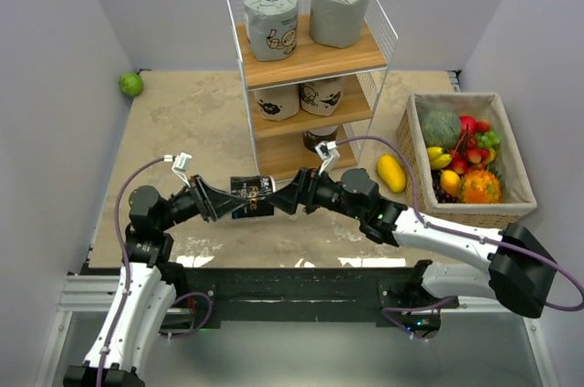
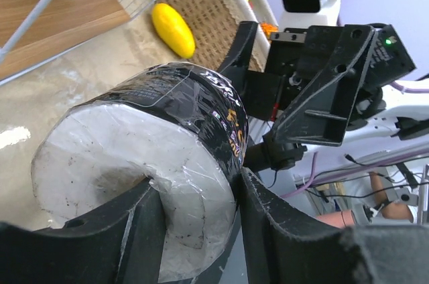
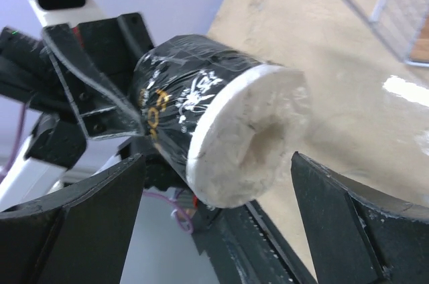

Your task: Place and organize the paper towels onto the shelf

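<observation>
**A:** Entry, largest first. We log the table (image 1: 182, 131), tan and mottled. The shelf (image 1: 315, 63) stands upright at the back centre, three boards in white wire.

**B:** Its load:
- Top board: a printed grey roll (image 1: 271, 20) on the left and a plain grey roll (image 1: 340, 8) on the right, both upright and side by side.
- Middle board: a left beige roll (image 1: 278, 101) and a right beige roll (image 1: 321, 95), both with dark prints.
- Bottom board: one shelved black roll (image 1: 319, 139), partly hidden behind the right arm's wrist.

**A:** The basket (image 1: 518, 172) sits right of the shelf, full of fruit.

**B:** The arms meet in front of the shelf. The held roll (image 1: 253, 197), black with gold print, lies on its side between them, off the shelf. It is held clear of the table.

**A:** The left gripper (image 1: 226, 201) is clamped on one end. In its wrist view its fingers (image 2: 275, 230) pinch the roll's wall between the core hole and the wrapped side.

**B:** The right gripper (image 1: 281, 199) is spread wide. Its fingers (image 3: 348, 217) flank the other end, with a gap showing on each side, so we record no contact.

**A:** Small items: a yellow fruit (image 1: 391, 172) lies on the table between shelf and basket. A green fruit (image 1: 130, 84) lies in the far left corner by the wall.
</observation>
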Tool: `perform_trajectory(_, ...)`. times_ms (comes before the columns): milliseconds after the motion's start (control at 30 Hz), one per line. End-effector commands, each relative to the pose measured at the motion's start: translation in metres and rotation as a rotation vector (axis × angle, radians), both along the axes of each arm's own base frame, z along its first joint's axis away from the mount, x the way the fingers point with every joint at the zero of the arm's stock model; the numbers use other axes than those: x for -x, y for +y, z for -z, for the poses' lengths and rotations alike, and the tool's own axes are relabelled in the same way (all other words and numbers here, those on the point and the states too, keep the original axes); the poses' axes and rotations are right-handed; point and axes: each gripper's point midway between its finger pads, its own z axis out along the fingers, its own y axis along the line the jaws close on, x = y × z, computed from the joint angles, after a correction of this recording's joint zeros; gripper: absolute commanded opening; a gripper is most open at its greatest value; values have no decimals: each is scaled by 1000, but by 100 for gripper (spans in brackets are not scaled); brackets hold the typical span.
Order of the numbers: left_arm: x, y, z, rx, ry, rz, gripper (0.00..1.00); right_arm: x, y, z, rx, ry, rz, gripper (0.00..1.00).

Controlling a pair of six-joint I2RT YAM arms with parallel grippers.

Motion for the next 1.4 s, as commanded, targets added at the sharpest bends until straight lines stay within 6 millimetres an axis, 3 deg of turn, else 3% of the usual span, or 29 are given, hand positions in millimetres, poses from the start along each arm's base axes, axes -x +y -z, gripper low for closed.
perform_trajectory(0,10,-6,-23,51,-90,63,48,14,17,-48,-161,-89,-120,91)
perform_trajectory(167,14,-7,-28,99,-94,79,50,16,18,-53,-178,-94,-136,87)
perform_trajectory(267,13,-8,-24,113,-75,80,51,19,19,-57,-197,-107,-150,84)
perform_trajectory(467,10,-7,-20,134,-65,60,52,18,23,-46,-208,-69,-156,80)
perform_trajectory(600,13,-8,-14,185,-13,58,48,26,25,-53,-261,-91,-207,78)
perform_trajectory(867,23,-9,-36,275,-49,97,36,29,11,-53,-211,-145,-178,79)
perform_trajectory(1200,35,-9,-62,343,-99,144,37,39,9,-65,-270,-128,-216,85)
perform_trajectory(1367,35,-9,-68,334,-118,155,38,39,9,-58,-260,-87,-210,86)
